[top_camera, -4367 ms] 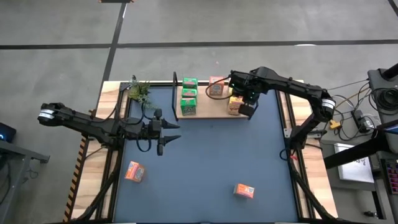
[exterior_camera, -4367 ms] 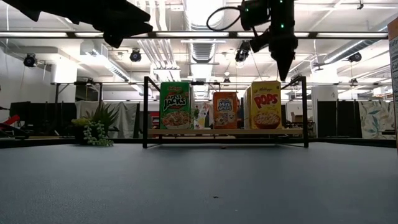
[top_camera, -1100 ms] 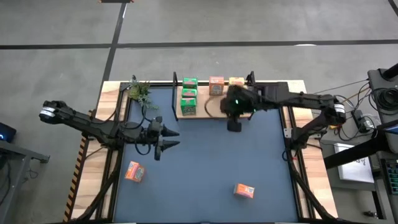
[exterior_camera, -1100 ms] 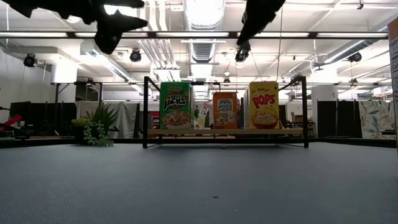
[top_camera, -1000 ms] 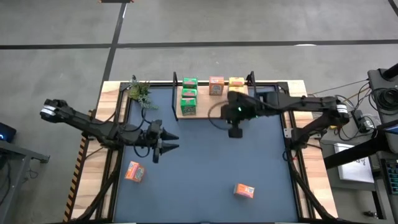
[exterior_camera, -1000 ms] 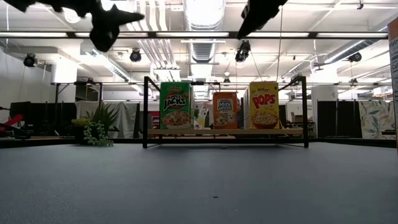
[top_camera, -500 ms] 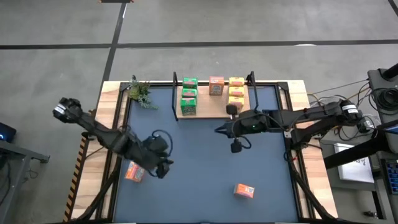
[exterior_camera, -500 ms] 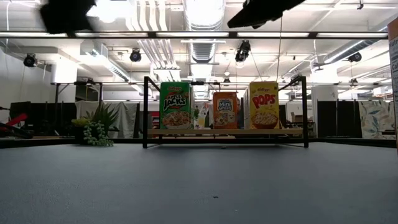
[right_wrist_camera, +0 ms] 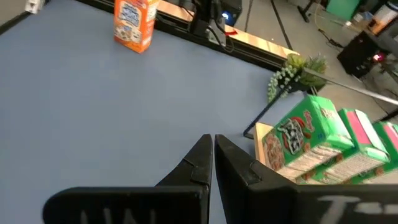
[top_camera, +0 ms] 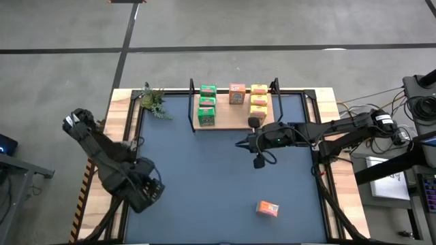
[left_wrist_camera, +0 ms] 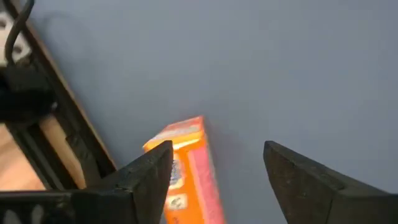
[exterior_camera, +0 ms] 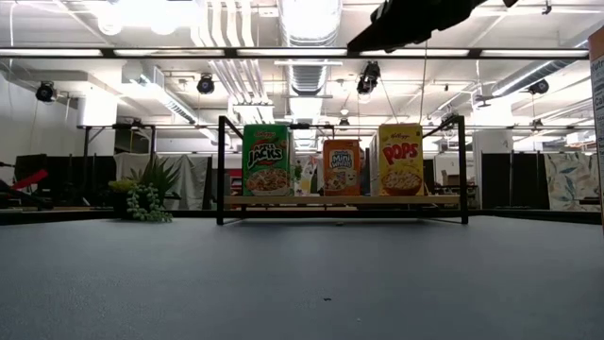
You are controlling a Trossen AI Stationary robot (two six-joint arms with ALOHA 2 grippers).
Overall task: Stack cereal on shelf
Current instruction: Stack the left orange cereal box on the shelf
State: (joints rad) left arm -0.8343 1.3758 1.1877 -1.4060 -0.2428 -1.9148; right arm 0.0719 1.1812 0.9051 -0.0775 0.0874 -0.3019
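Note:
The light-wood shelf [top_camera: 230, 120] stands at the mat's far edge with a row of green boxes [top_camera: 206, 103], one pink-red box [top_camera: 236, 94] and a row of yellow boxes [top_camera: 259, 101] upright on it. In the low view the front boxes [exterior_camera: 267, 161] face me. Another pink-red box [left_wrist_camera: 186, 163] stands on the mat near its left edge. My left gripper [left_wrist_camera: 217, 171] hovers over it, open, the box close by one finger; whether they touch, I cannot tell. A further loose box [top_camera: 267, 208] lies near the near edge. My right gripper [top_camera: 240, 143], shut, hangs in front of the shelf, pointing left.
A green plastic plant [top_camera: 153, 101] sits at the mat's far left corner. Black frame rails [left_wrist_camera: 56, 124] run along the mat's left edge, close to my left gripper. The blue mat [top_camera: 218, 177] lies bare between the two loose boxes.
My left arm has swung from mid-table toward the near left corner and come down over the pink-red box there. My right arm has drawn back from the shelf toward the near side, risen and turned, so its gripper now points left.

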